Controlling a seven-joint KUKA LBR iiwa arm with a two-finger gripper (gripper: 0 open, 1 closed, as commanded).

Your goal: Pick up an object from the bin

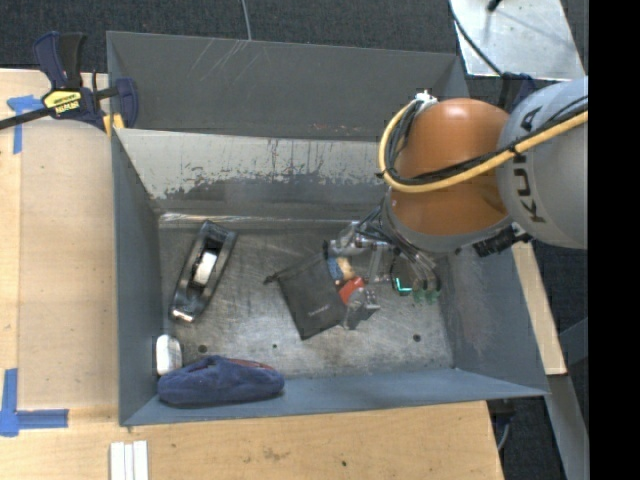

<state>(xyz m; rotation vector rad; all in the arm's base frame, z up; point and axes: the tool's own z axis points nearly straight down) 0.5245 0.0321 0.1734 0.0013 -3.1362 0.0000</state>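
Bin contents, listed from the left:

1. Grey metal bin (135,268), sloping walls, scuffed floor.
2. Tape dispenser (203,271), dark body with a pale roll inside. We find it on the left part of the floor, lying lengthwise from back to front and slightly tilted.
3. Small white cylinder (167,352), in the front left corner, just in front of the dispenser's near end.
4. Blue soft pouch or cloth (220,381), bunched along the front wall. Its left end is just beside the white cylinder.
5. Dark flat square piece (312,303), near the middle of the floor, turned at an angle, well apart from items 2 to 4. We count a small red object and the blue-and-tan one beside it as the things nearest the gripper.
6. Gripper (358,290), low over the floor at the right edge of the dark square piece. We cannot tell whether it is open or closed, nor whether it touches the piece.
7. Orange cover (450,168) on the wrist, with a yellow cable (470,171) looped round it, above the right side of the bin.
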